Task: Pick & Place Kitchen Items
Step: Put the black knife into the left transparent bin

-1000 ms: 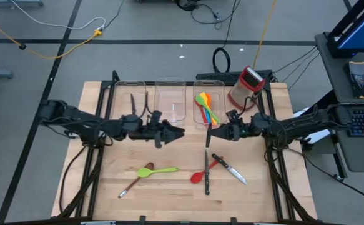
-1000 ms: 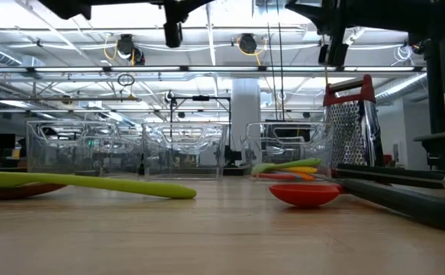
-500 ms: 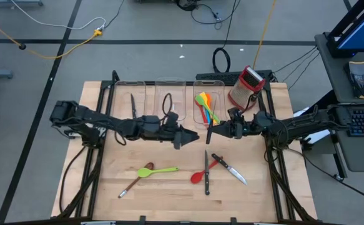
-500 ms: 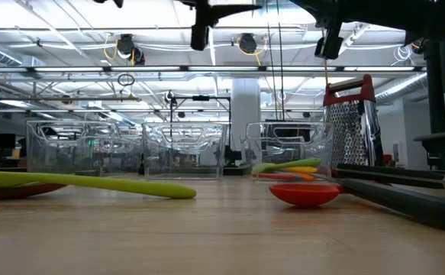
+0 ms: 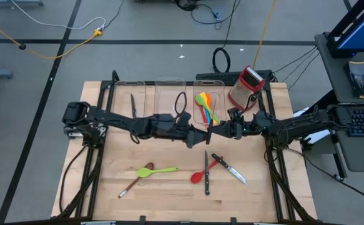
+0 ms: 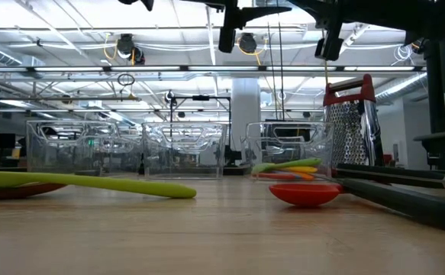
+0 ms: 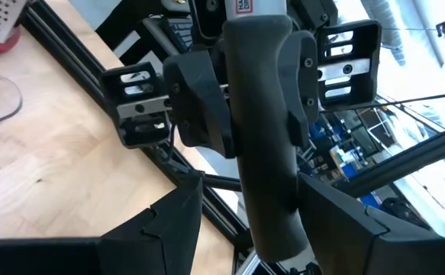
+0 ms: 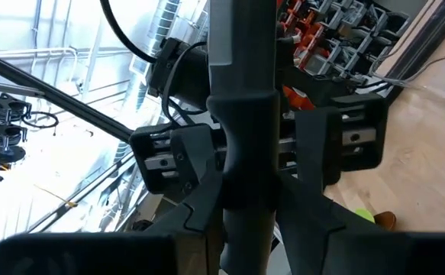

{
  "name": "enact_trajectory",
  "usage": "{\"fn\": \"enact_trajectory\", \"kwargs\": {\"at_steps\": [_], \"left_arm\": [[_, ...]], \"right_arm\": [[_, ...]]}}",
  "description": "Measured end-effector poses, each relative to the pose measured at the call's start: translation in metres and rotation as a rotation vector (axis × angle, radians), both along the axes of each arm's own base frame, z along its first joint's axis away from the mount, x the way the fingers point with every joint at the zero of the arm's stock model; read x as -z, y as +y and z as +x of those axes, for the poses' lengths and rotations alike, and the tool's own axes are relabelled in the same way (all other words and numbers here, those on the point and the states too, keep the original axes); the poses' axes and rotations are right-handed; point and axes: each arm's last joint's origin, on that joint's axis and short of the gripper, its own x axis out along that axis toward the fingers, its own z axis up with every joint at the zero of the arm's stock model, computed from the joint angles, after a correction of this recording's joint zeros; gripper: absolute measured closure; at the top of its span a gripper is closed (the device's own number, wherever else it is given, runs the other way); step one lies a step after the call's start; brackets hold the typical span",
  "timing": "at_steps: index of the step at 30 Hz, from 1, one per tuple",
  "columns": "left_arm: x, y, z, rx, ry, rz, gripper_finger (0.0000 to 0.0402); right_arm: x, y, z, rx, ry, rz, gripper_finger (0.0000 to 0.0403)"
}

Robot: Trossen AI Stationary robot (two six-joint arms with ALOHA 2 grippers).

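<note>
A black-handled steel knife (image 5: 208, 134) hangs above the table's middle, with my right gripper (image 5: 215, 131) shut on it. My left gripper (image 5: 201, 136) reaches in from the left and is open. In the left wrist view its fingers (image 7: 178, 221) stand on either side of the handle's free end (image 7: 274, 221). On the near part of the table lie a green spatula (image 5: 161, 170), a brown spoon (image 5: 133, 182), a red spoon (image 5: 199, 175) and two more knives (image 5: 207, 172), (image 5: 230, 169). My right gripper pinches the knife's black handle (image 8: 242, 164) between its two fingers, at the end toward the blade (image 8: 241, 38). The fingers come level from the table's right and lie across the knife. The knife is lifted clear of the table.
Three clear bins stand in a row at the back: the left bin (image 5: 127, 94) holds a knife, the middle bin (image 5: 169, 94) holds nothing I can see, and the right bin (image 5: 206, 87) holds coloured utensils. A red-and-steel grater (image 5: 245, 87) stands to their right.
My left gripper has travelled toward the table's right edge, staying high and open, up to the knife in my right gripper. Its fingers now flank the handle's free end. The knife and my right gripper have kept their place.
</note>
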Motion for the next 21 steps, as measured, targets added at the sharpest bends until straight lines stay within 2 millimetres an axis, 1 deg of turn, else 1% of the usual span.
{"fn": "enact_trajectory", "kwargs": {"at_steps": [10,15,21], "left_arm": [[-0.001,0.001,0.0,-0.018,-0.004,-0.003,0.0188],[-0.001,0.002,0.0,-0.031,-0.003,0.004,0.0188],[0.001,0.002,0.0,-0.035,0.019,-0.016,0.0188]], "right_arm": [[0.001,0.0,0.001,0.002,0.003,0.001,0.0315],[0.009,0.0,0.007,0.002,0.037,0.015,0.0315],[0.012,0.0,0.015,-0.002,-0.003,0.028,0.0315]]}}
